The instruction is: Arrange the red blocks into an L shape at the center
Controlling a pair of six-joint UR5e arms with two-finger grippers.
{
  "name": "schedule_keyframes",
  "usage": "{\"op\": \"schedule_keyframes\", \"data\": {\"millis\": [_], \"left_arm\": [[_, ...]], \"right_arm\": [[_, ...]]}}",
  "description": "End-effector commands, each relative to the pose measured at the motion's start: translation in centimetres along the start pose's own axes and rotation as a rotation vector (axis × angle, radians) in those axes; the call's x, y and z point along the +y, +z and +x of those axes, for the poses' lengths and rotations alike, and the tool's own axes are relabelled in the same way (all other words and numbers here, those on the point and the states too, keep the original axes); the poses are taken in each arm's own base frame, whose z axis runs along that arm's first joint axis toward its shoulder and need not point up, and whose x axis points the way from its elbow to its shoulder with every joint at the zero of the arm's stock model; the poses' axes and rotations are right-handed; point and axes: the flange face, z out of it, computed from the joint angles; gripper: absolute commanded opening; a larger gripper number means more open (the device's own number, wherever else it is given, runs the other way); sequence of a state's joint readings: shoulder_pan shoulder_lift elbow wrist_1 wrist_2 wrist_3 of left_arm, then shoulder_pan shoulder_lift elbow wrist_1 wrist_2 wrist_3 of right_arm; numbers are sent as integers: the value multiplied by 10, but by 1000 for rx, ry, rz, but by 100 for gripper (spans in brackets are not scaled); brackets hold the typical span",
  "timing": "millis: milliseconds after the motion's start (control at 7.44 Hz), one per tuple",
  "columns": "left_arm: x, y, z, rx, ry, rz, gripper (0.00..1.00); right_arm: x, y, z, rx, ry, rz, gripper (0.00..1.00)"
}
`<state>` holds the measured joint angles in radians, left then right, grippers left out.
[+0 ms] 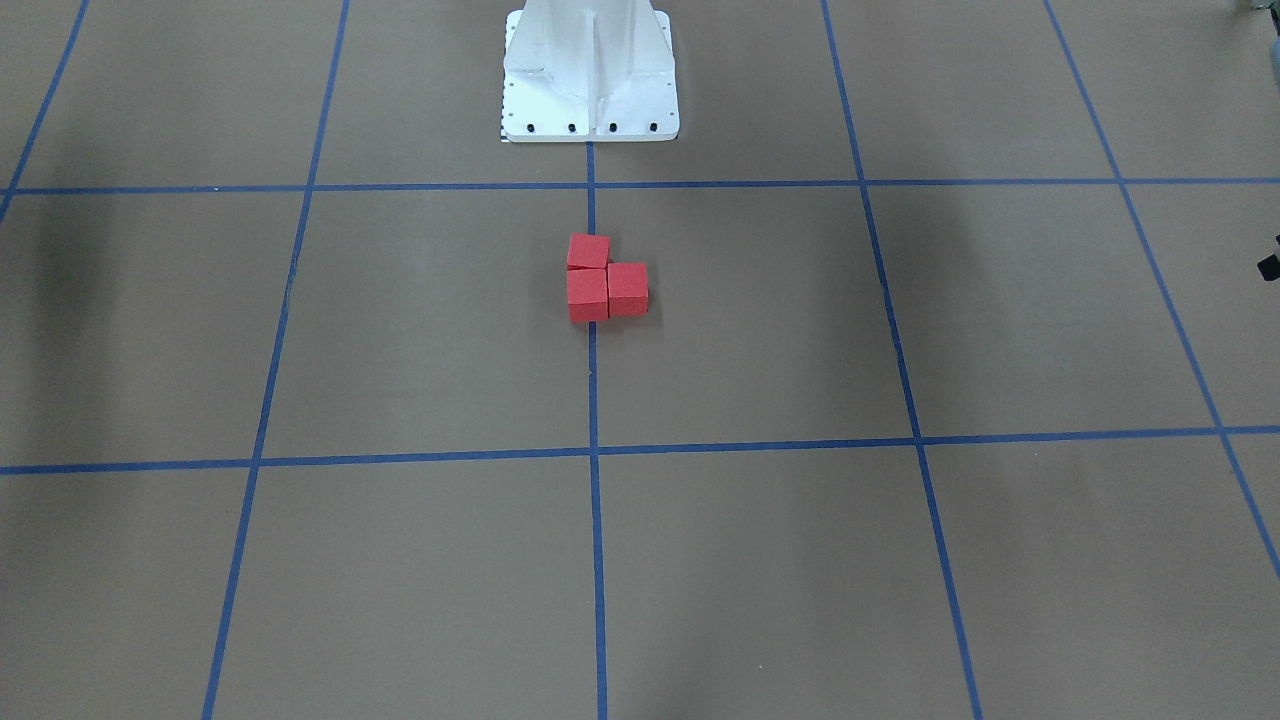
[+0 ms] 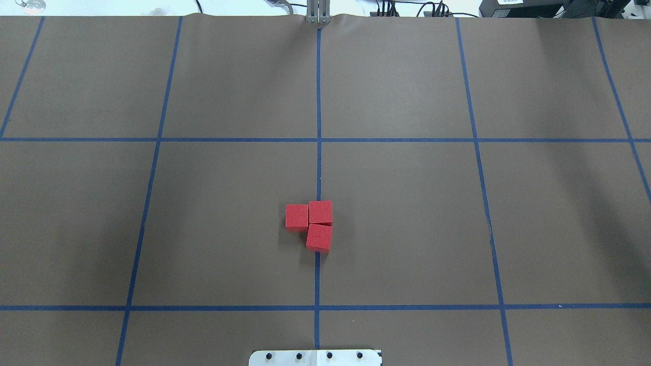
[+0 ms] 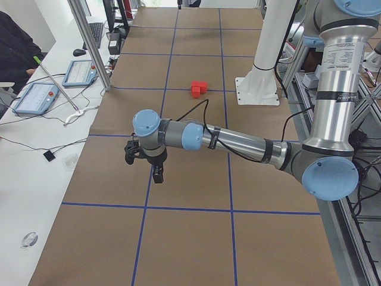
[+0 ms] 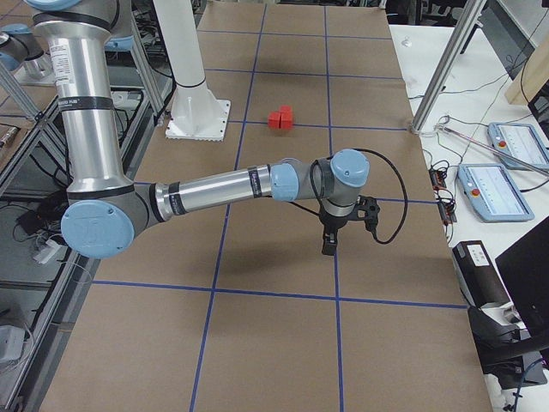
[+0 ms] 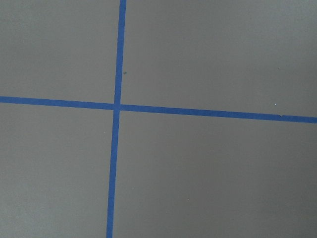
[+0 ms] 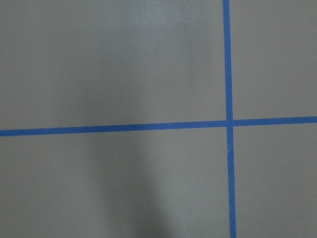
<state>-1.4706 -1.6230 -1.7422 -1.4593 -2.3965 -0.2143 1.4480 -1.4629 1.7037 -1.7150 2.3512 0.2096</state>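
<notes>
1. At the center (image 2: 328, 190) of the grid, I count three red blocks (image 2: 320, 212), each touching its neighbour in an L astride the middle blue tape line (image 2: 318, 168).
2. Two grippers, both well apart from the blocks: the left gripper (image 3: 156, 174) toward one table end, the right gripper (image 4: 328, 245) toward the other.
3. Parted, not closed: both are wide open.

Overhead, mid-frame: three blocks (image 2: 320, 213) touch in an L on the bench (image 2: 417, 213); two lie along the centre line (image 2: 318, 168), the third left of the upper one.

Three red blocks (image 2: 320, 212), two arms (image 3: 238, 142), one white pedestal (image 1: 590, 80)
</notes>
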Motion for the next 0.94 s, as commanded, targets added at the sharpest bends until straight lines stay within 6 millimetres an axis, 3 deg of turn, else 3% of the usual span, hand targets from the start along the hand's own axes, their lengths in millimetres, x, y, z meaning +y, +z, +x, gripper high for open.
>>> {"op": "schedule_keyframes", "data": {"millis": [0, 806], "left_arm": [[0, -3, 0, 0, -7, 6, 100], [12, 22, -30, -11, -62, -45, 100]], "right_arm": [[0, 1, -1, -2, -3, -2, 99], [0, -2, -3, -6, -8, 2, 99]]}}
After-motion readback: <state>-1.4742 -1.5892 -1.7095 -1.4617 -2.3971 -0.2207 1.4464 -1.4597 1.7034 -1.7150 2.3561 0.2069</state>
